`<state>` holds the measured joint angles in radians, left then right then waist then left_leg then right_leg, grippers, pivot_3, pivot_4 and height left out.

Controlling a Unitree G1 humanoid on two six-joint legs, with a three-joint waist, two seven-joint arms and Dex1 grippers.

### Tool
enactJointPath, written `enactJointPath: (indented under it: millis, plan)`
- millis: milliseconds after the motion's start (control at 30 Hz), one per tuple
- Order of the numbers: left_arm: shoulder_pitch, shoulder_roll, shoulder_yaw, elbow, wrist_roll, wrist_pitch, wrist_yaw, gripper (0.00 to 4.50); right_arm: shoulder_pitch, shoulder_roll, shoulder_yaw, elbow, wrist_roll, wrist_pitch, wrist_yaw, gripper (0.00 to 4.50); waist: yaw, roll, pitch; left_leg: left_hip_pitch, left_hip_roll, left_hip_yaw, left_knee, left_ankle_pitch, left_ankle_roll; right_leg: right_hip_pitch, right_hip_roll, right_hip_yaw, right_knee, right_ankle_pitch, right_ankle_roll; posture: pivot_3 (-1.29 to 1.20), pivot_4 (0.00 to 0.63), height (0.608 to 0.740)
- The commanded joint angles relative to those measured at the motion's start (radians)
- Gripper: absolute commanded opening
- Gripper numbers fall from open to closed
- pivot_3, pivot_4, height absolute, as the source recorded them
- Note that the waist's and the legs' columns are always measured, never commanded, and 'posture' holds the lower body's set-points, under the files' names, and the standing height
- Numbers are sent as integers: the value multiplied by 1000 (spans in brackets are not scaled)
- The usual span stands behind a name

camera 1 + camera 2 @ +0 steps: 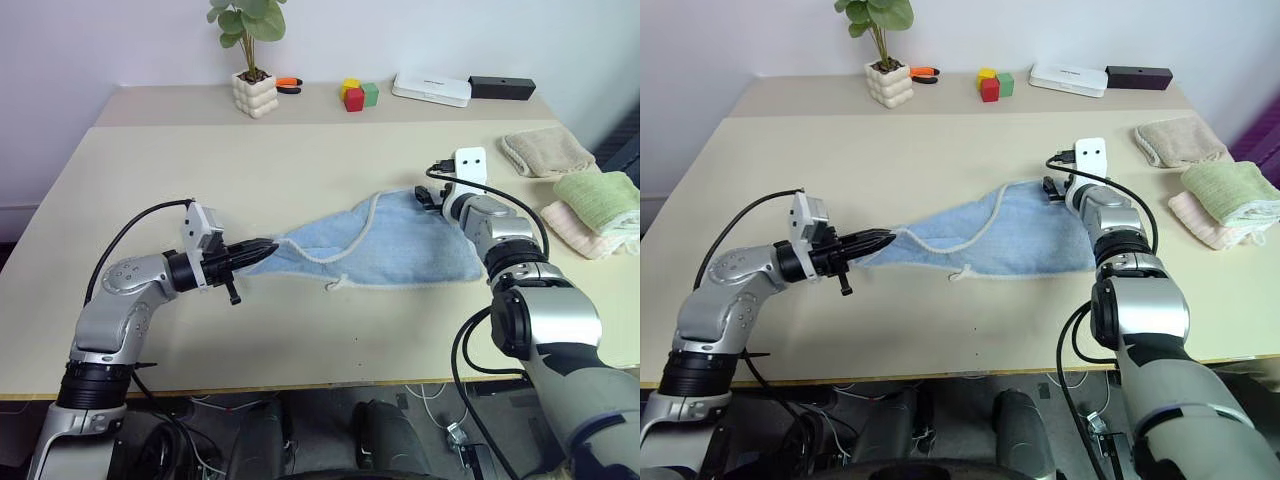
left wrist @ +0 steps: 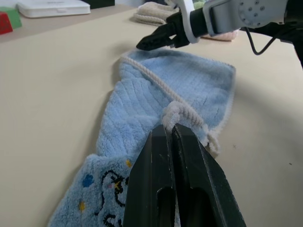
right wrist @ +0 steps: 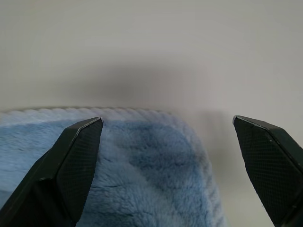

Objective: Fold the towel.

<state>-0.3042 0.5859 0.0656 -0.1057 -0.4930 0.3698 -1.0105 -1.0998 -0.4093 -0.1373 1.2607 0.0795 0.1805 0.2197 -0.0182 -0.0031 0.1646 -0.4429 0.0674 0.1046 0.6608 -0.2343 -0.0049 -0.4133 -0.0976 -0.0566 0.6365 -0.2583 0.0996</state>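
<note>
The towel [image 1: 400,250] is light blue with pale edging and lies stretched across the middle of the table [image 1: 300,170], pulled to a point on its left. My left gripper [image 1: 262,250] is shut on that pointed left corner and holds it well above the table. In the left wrist view its fingers [image 2: 163,156] pinch the whitish edging, with a small dark logo [image 2: 111,187] beside them. My right gripper [image 1: 425,196] is open over the towel's far right corner. In the right wrist view the towel [image 3: 142,189] lies below and between the spread fingers [image 3: 75,161], which are not touching it.
Folded beige [image 1: 545,152], green [image 1: 597,195] and pink [image 1: 575,228] towels lie at the table's right edge. Along the back stand a potted plant [image 1: 255,92], coloured blocks [image 1: 357,95], a white box [image 1: 430,88] and a black box [image 1: 500,87].
</note>
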Motion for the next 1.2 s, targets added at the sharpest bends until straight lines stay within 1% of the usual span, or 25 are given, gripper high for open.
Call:
enactJointPath:
  millis: [33,133,300,367,533,633,700,767,867,933,1000,1067,1100,1133,1200]
  plan:
    - [10,3,24,-42,-21,-1,10,49,-25,10,-48,27,21,0,-23,4500,-1,0,0,0,0,0,0,0,0,0,0,0,0,0,0,0,150,735]
    - [12,3,18,-38,-12,-10,16,0,-18,18,-78,48,37,40,-46,3604,-2,0,0,0,0,0,0,0,0,0,0,0,0,0,0,0,150,735]
    - [1,6,15,-26,-10,-15,9,0,-30,37,-73,41,19,42,-14,1128,1,0,0,0,0,0,0,0,0,1,0,0,0,0,0,0,150,735]
    - [-3,2,9,-22,-7,-15,9,0,-32,32,-60,35,0,19,-24,79,3,0,0,0,0,0,0,0,0,1,0,0,0,0,0,0,150,735]
    - [-8,-5,19,-10,-14,-13,19,0,-22,18,-41,16,-24,-24,-2,31,2,0,0,0,0,0,0,0,0,0,0,0,0,0,0,0,150,735]
    - [-25,-13,56,39,3,-35,68,0,23,-7,-39,-59,-13,-79,98,31,2,0,0,0,0,0,0,0,0,0,0,0,0,0,0,0,150,735]
    - [-51,-11,112,112,13,-64,126,0,122,-37,-44,-239,29,-44,220,31,5,0,0,0,0,0,0,0,0,0,0,0,0,0,0,0,150,735]
    - [-69,-3,152,158,5,-73,148,0,225,-63,-24,-433,32,0,271,31,7,0,0,0,0,-1,0,0,0,1,0,0,-1,0,0,0,150,735]
    - [-78,21,199,185,-34,-40,135,0,402,-111,-21,-784,95,86,381,31,4,1,0,0,0,0,-1,0,0,0,0,0,-1,0,1,0,150,735]
    - [-75,39,212,195,-36,-43,116,0,484,-138,-24,-940,129,127,430,31,4,1,0,0,0,0,-1,0,0,0,0,0,-1,0,1,0,150,735]
    - [-65,77,223,236,-31,-46,77,0,613,-171,-73,-1142,233,167,518,31,3,1,0,1,0,0,-1,0,-1,0,0,0,-1,0,1,0,150,735]
    - [-59,111,223,268,-32,-32,38,0,718,-197,-96,-1299,318,233,574,31,4,1,0,1,0,-1,-3,0,-1,0,0,0,-1,0,1,0,150,735]
    - [-58,120,222,275,-32,-32,28,0,745,-205,-98,-1344,344,262,583,31,5,1,0,1,0,-1,-3,0,-1,0,0,-1,-1,0,1,0,150,735]
    - [-62,126,224,284,-40,-21,19,0,802,-229,-88,-1413,383,321,614,31,5,1,0,1,0,-1,-3,0,-1,0,0,0,-1,0,1,0,150,735]
    - [-69,128,218,294,-42,-20,8,0,913,-268,-62,-1525,414,370,659,31,10,0,0,1,0,-1,-3,0,-1,0,0,0,-2,0,1,0,150,735]
